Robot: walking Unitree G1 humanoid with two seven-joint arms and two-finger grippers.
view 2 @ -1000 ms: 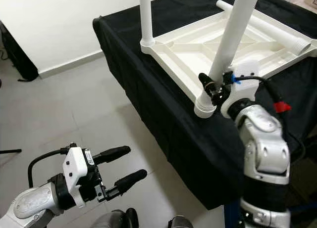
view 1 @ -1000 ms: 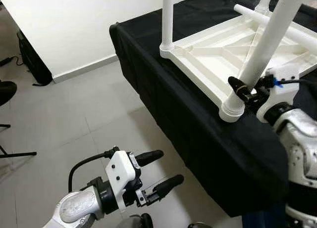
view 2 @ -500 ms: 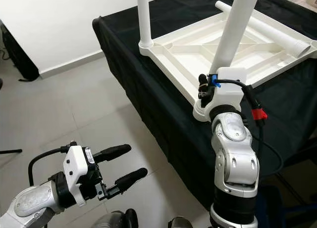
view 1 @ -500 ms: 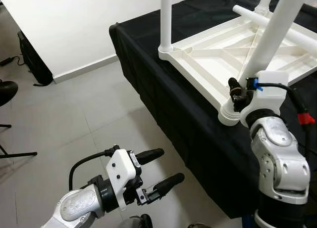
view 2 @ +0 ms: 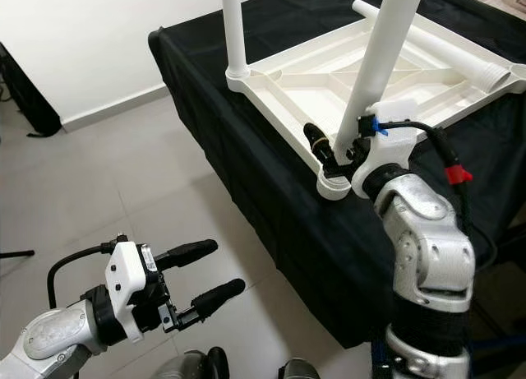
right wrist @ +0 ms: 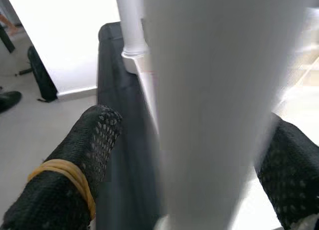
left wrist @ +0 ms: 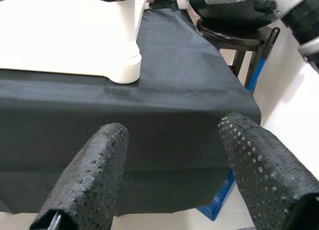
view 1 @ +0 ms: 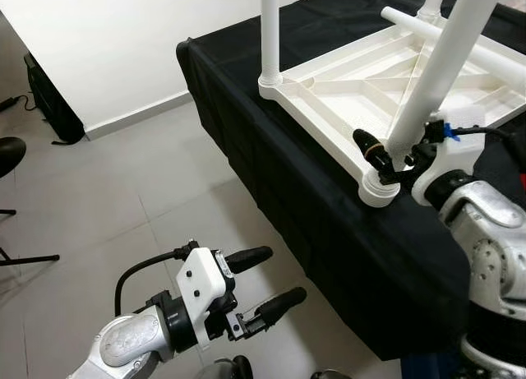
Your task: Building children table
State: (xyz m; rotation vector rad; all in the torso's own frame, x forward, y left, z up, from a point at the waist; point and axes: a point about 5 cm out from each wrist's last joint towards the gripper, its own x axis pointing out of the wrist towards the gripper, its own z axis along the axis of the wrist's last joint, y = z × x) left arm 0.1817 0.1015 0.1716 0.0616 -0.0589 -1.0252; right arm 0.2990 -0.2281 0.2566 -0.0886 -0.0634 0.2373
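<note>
1. My left claw (view 1: 267, 279) is held high over the grey floor (view 1: 123, 190), well apart from the table; its two black fingers (left wrist: 87, 180) are spread wide and hold nothing.
2. Through the left wrist camera I see between these fingers the hanging edge of the black cloth (left wrist: 164, 115), and on top of it the near white corner of the tabletop (left wrist: 122, 70).
3. The white tabletop (view 1: 362, 79) lies upside down on the cloth-covered table, with its ribbed underside up; its near corner socket is at the cloth's edge.
4. One white leg (view 1: 269, 25) stands upright in the left corner socket; a loose leg (view 2: 427, 42) lies across the far side of the tabletop.
5. A second leg (view 1: 436, 67) rises tilted from the near corner socket.
6. My right claw (view 1: 393, 153) is at the bottom of this tilted leg, just above the socket; one finger (right wrist: 75, 165) with a yellow band is on one side of the leg and the other finger on the opposite side; the fingers are partly open around it, and I cannot tell if they press it.
</note>
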